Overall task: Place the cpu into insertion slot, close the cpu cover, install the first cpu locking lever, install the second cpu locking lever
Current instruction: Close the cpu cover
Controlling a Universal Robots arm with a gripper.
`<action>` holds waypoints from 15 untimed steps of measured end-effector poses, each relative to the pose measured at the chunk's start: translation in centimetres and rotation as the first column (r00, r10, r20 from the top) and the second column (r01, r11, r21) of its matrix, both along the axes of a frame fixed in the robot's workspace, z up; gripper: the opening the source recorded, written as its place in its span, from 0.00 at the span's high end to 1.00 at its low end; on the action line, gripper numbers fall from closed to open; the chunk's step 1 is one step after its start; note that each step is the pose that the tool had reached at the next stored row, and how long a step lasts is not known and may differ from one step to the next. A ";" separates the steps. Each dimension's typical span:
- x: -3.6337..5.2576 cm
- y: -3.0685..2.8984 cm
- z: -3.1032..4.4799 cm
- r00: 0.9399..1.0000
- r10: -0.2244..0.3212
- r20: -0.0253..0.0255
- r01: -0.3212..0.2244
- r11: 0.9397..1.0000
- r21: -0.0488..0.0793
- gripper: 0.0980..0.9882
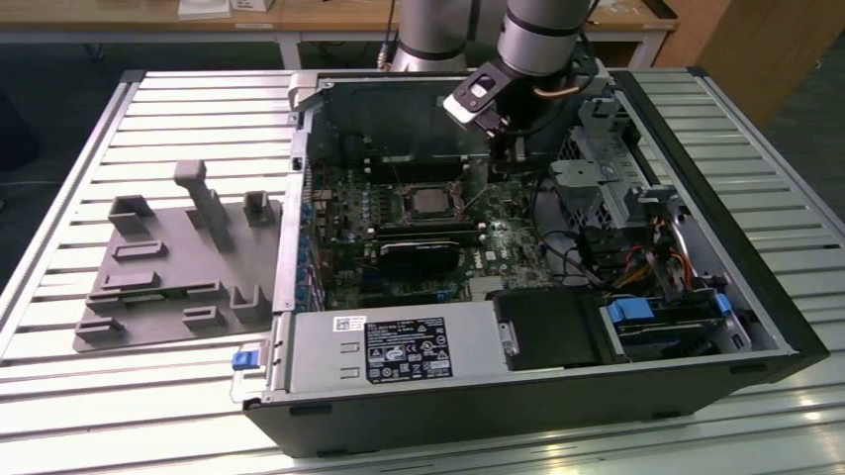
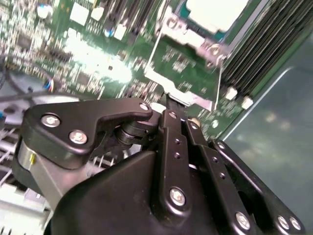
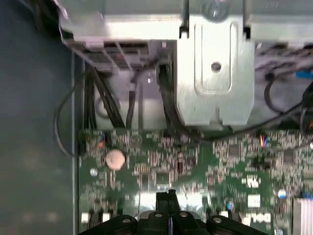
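Fingers of the black robot gripper (image 2: 171, 108) are pressed together, and they pinch nothing between them. In the second wrist view their tip sits right at the near edge of the cpu cover (image 2: 203, 102), a thin silvery metal frame with a hole in the middle. The cover is flipped open, and green board shows through the hole. Just past the cover's far side lies the cpu (image 2: 215, 12), a small flat square chip with a pale silvery top, cut off by the picture's edge. In the exterior view the chip sits in the insertion slot (image 1: 402, 203), a small dark square socket on the green circuit board (image 1: 516, 233) inside the open black computer case (image 1: 528, 421). There the gripper hangs near the slot, toward the exterior view's right. The gripper's own black body hides much of the board in the second wrist view. The grey metal box (image 1: 317, 346) at the case's near side has white and black stickers (image 1: 407, 351) with print too small to read.
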State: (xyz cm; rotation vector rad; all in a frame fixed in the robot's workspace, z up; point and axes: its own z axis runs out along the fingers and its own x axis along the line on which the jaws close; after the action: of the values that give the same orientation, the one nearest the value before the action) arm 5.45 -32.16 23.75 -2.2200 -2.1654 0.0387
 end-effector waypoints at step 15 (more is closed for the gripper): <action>-1.51 0.01 -0.01 1.000 0.000 -0.031 0.000 1.000 0.000 0.99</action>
State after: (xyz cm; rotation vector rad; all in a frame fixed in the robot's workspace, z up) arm 3.94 -32.15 23.73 -2.2042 -2.1496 0.0725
